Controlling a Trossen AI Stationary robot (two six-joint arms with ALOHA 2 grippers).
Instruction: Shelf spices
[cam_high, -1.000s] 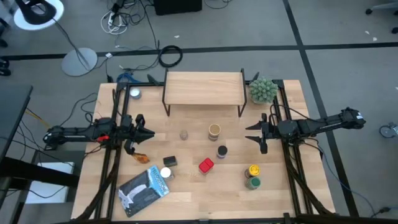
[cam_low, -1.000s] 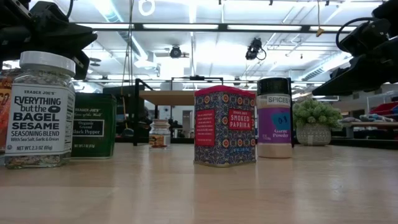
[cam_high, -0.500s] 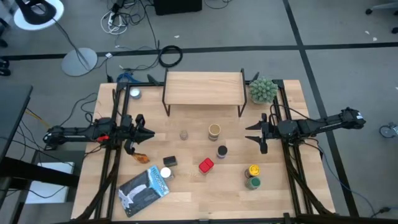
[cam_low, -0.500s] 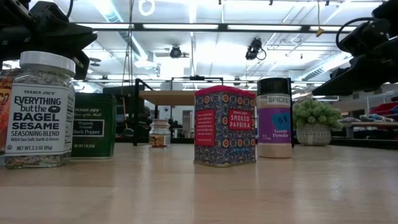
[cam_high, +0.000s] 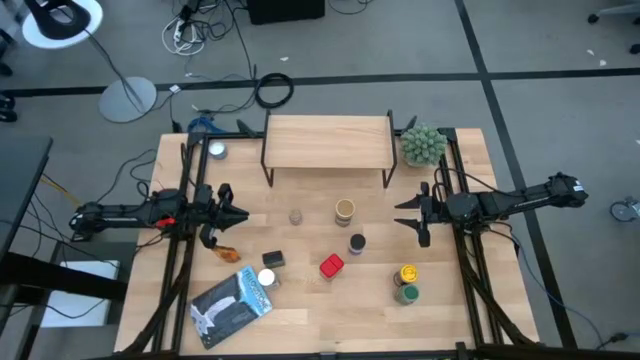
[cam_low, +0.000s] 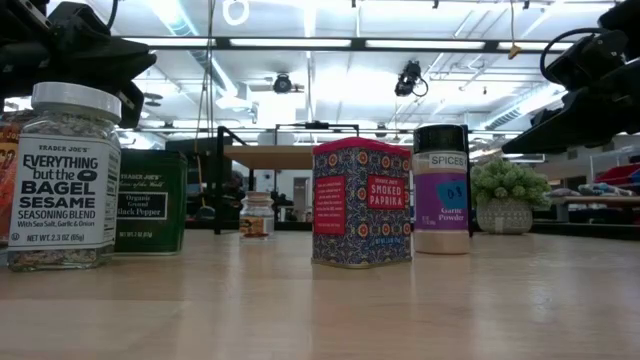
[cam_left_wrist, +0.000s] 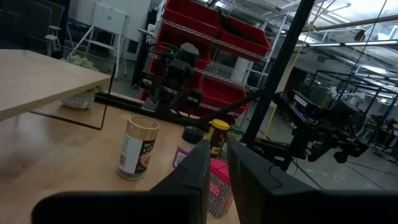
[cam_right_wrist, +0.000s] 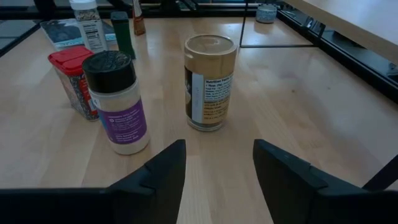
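The spices stand loose on their bases on the tabletop: a tan jar (cam_high: 345, 211), a small clear jar (cam_high: 296, 216), a dark-lidded garlic powder jar (cam_high: 357, 244), a red paprika tin (cam_high: 332, 266), yellow-lidded (cam_high: 407, 274) and green-lidded (cam_high: 406, 294) jars, a dark tin (cam_high: 272, 260), a white-lidded jar (cam_high: 266, 278) and an orange packet (cam_high: 228, 252). The shelf (cam_high: 327, 140) stands on thin black legs at the far middle. My left gripper (cam_high: 240, 214) hovers at the left, shut with only a slit between its fingers (cam_left_wrist: 216, 152). My right gripper (cam_high: 404, 213) hovers at the right, open (cam_right_wrist: 217, 155), pointing at the tan jar (cam_right_wrist: 210, 81).
A spiky green plant (cam_high: 423, 145) stands right of the shelf. A flat blue-grey packet (cam_high: 232, 305) lies at the near left. A small round tin (cam_high: 216, 151) sits at the far left. Bare wood lies between the jars and the shelf's legs.
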